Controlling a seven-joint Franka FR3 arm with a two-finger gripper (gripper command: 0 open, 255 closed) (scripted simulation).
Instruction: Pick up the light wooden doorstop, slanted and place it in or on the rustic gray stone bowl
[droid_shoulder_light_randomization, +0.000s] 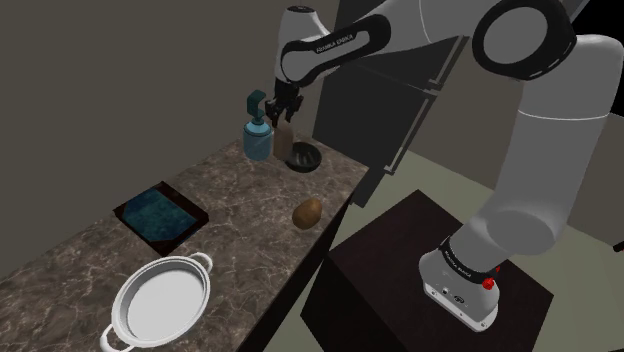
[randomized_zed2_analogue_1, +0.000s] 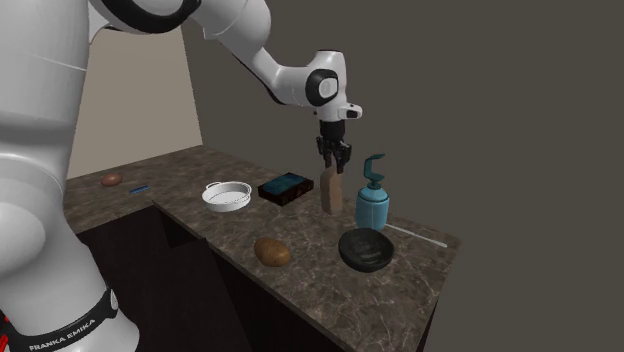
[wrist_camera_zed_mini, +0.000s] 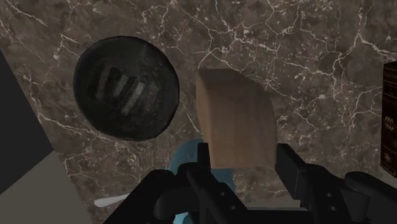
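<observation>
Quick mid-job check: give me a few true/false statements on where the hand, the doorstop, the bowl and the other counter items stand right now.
1. The hand is shut on the light brown doorstop. True.
2. The doorstop already lies in the dark bowl. False: the bowl is empty, and the doorstop is clasped between the fingers beside it.
3. A blue pump bottle stands close to the doorstop. True.
4. The brown rounded lump sits in the white pan. False: it lies on the marbled counter, apart from the pan.
</observation>
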